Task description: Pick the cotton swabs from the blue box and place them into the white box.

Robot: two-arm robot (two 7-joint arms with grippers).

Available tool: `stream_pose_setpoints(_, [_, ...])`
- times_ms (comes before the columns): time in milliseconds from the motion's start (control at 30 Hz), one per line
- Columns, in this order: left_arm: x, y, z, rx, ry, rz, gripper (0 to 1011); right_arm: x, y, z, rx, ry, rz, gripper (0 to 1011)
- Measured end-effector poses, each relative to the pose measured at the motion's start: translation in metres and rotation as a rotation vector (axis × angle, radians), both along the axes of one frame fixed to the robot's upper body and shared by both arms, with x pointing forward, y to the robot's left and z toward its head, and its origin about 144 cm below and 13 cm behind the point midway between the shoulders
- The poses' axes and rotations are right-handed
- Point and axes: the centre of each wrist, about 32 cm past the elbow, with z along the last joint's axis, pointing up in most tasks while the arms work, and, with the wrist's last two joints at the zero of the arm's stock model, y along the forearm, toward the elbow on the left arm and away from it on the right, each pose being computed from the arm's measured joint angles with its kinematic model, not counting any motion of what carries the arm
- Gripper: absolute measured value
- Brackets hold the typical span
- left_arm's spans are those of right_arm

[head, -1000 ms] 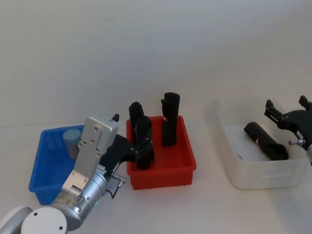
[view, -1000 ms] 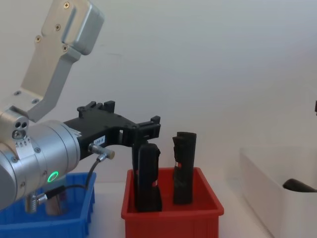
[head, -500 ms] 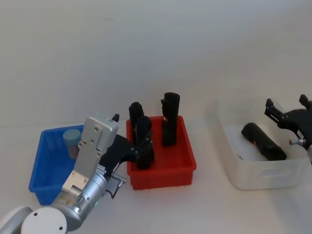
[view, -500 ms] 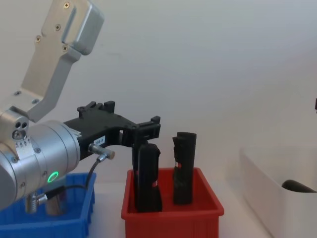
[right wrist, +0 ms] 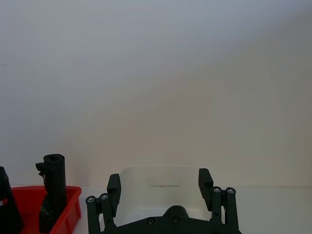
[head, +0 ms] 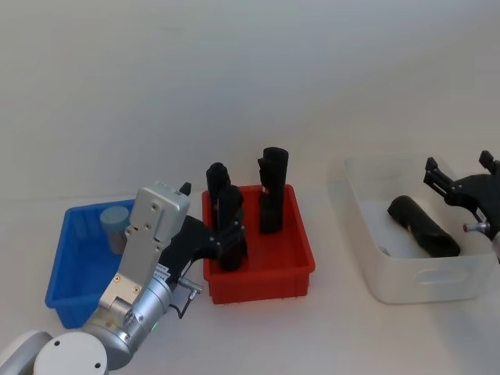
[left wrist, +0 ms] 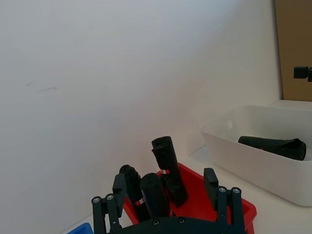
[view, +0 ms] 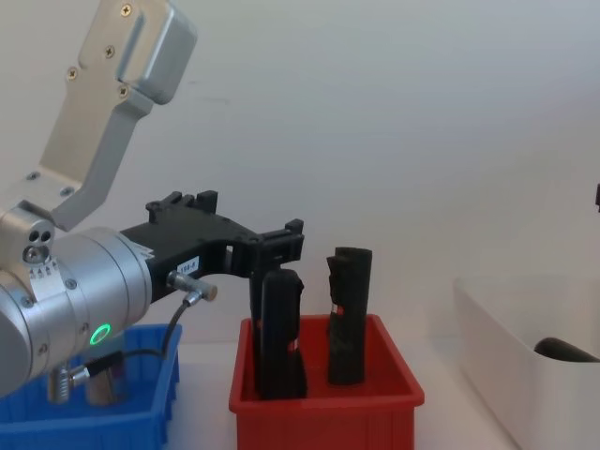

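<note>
A cotton swab jar [head: 117,225] with a pale lid stands in the far corner of the blue box [head: 66,269] at the left. My left gripper [head: 209,220] hovers open and empty between the blue box and the red bin, its fingers [left wrist: 119,187] spread wide in the left wrist view. The white box [head: 422,280] sits at the right, and a black bar-shaped object [head: 422,226] lies in it. My right gripper [head: 458,169] hangs open above the white box's right side with nothing in it.
A red bin [head: 258,275] in the middle holds three upright black bars [head: 273,187]. They stand just beyond my left gripper [view: 248,214]. A plain white wall runs close behind the bins. Bare tabletop lies in front of them.
The black object in the white box has shifted slightly and settled. Neither arm has moved.
</note>
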Motion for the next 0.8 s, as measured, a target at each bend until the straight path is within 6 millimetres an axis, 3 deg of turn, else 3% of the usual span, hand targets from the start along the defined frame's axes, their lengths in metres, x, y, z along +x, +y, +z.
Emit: stream_pose_setpoints(800, [0.0000,0.0000,0.0000,0.000,0.000,0.000,1004,-0.0003,0.0001,0.0001,0.000,-0.001,0.000,1002])
